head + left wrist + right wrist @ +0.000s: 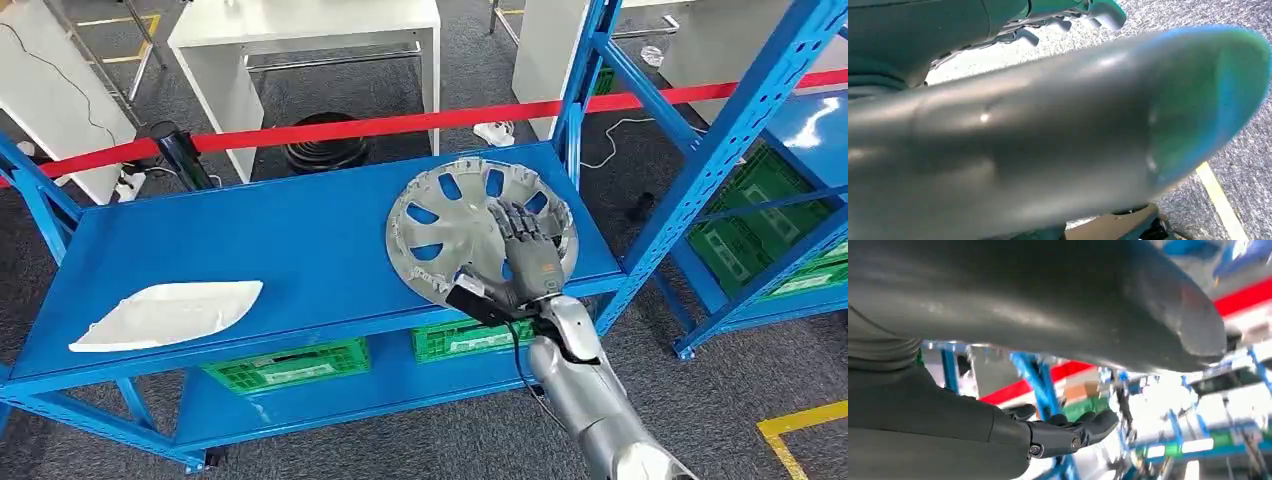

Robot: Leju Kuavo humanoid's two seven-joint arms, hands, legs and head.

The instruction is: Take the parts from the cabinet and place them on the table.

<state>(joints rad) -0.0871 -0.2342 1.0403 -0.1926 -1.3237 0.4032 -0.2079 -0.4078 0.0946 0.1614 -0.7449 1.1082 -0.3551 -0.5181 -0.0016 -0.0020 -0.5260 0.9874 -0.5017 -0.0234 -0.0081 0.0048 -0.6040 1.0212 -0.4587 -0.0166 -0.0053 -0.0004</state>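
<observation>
**Right hand held above the wheel cover, no grip yet**

Head view: your right hand (528, 252) hovers over the silver wheel cover (470, 225), fingers spread above its face and holding nothing. The cover lies flat at the right end of the blue shelf (300, 240), its near edge overhanging the front lip. It is round, so it has no long axis. Press or drag there and it could tip off.

Left wrist view: your left hand (1048, 140) is blurred; I cannot tell its state.

Right wrist view: the dark fingers (1068, 432) reach out, apart.
</observation>
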